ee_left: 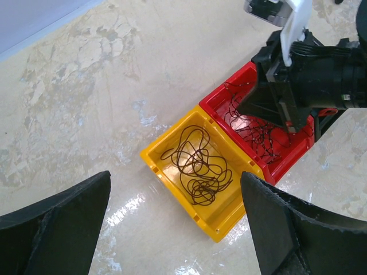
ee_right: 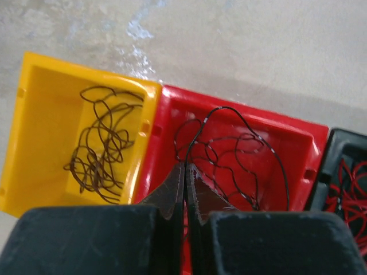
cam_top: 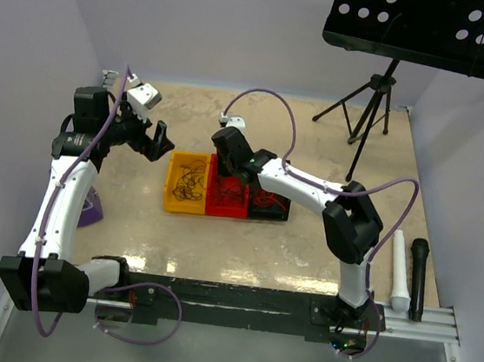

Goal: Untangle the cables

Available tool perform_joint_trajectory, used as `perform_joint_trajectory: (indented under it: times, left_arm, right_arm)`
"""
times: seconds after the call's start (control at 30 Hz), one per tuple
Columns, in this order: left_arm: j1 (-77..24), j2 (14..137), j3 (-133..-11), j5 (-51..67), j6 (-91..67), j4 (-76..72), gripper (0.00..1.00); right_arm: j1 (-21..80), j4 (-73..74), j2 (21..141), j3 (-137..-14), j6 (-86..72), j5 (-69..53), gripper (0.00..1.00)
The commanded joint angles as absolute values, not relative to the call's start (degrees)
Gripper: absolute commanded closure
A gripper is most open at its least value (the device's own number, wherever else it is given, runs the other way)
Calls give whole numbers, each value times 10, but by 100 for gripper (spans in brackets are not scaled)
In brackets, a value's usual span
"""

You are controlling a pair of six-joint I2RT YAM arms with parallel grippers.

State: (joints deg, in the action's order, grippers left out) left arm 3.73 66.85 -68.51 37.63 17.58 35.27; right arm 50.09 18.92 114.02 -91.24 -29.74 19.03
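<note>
- From above: three bins in a row about mid-table (cam_top: 303, 258), midway between the near and far edges: yellow bin (cam_top: 172, 192) on the left, red bin (cam_top: 226, 208) in the middle, black bin (cam_top: 275, 213) on the right, sides touching.
- Same view: left claw (cam_top: 157, 142) up in the air toward the left edge, just beside the yellow bin; right claw (cam_top: 228, 172) over the red bin.
- From the left wrist: left claw (ee_left: 175, 177) spread wide apart, holding nothing, above the yellow bin (ee_left: 150, 160); a loose curl of dark cables (ee_left: 198, 169) on its floor. More dark cables in the red bin (ee_left: 221, 97), under the right claw (ee_left: 289, 123).
- From the right wrist: right claw (ee_right: 184, 169) pressed together, tips above the red bin (ee_right: 241, 112), seemingly pinched on one dark strand of the cables (ee_right: 241, 150). Red cables in the black bin (ee_right: 331, 150) at the right.
- Risk on lifting: whole knot up in one clump, given loops hooked through each other; no separation then.
- Risk of slipping: strand far thinner than the fingers, easily lost from the pinch.
- Risk of a snag: a loop caught on the wall between bins, tipping or dragging the red bin.
</note>
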Motion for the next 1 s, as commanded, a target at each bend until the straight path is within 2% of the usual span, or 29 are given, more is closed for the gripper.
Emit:
perform_joint_trajectory:
  times: [0.0, 0.2, 0.5, 0.67, 0.83, 0.97]
  left_arm:
    - [42, 657, -678, 380, 178, 336, 0]
    - [41, 659, -677, 381, 177, 333, 0]
    - [41, 651, -676, 373, 188, 336, 0]
    - [42, 639, -658, 380, 199, 320, 0]
    - [42, 643, -655, 381, 204, 326, 0]
    - [42, 648, -657, 372, 200, 331, 0]
  right_arm:
    - [499, 161, 1097, -856, -313, 198, 100]
    - [500, 134, 1122, -833, -317, 157, 100]
    - [498, 163, 1211, -930, -302, 151, 98]
    - [495, 180, 1213, -945, -298, 154, 75]
    - [495, 185, 1138, -928, -300, 140, 57]
    - [496, 199, 1077, -916, -297, 129, 28]
